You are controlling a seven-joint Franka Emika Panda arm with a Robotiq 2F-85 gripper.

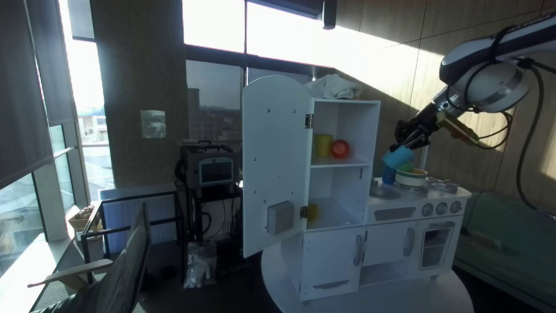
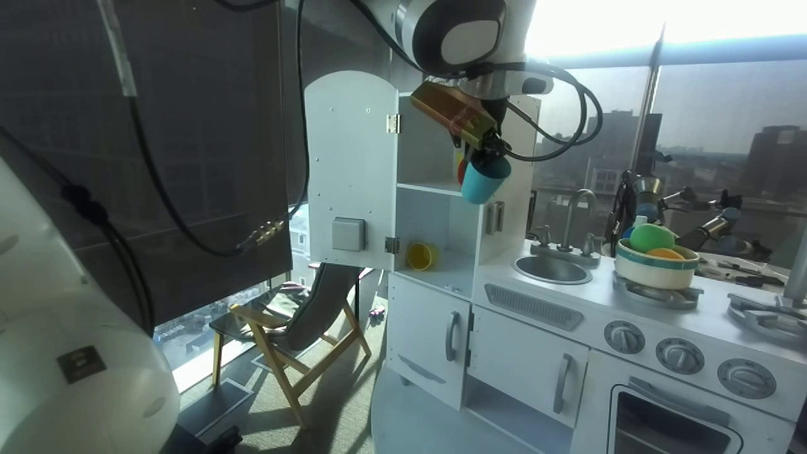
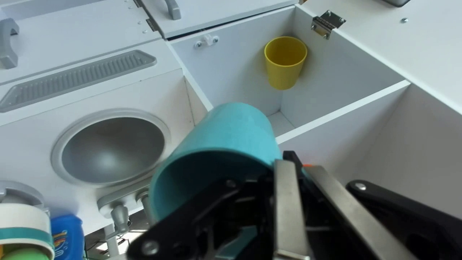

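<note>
My gripper (image 3: 298,164) is shut on the wall of a light-blue cup (image 3: 234,126), with one finger inside its mouth and the other outside. The cup hangs tilted in the air, its mouth toward the gripper; both exterior views show it, near the cupboard's shelves and above counter height. A yellow cup (image 3: 285,65) lies tipped in the middle compartment. On the upper shelf (image 1: 343,164) another yellow cup (image 1: 323,144) stands and a red-orange cup (image 1: 340,149) lies on its side. In the wrist view only a sliver of orange shows behind the fingers.
The white cupboard door (image 1: 276,165) stands wide open. Beside the shelves are a grey sink (image 2: 552,270) with a faucet (image 2: 577,214), and a cream bowl (image 2: 652,271) on a burner holding a green item (image 2: 652,238) and an orange one. A blue bottle (image 3: 67,236) stands by the bowl.
</note>
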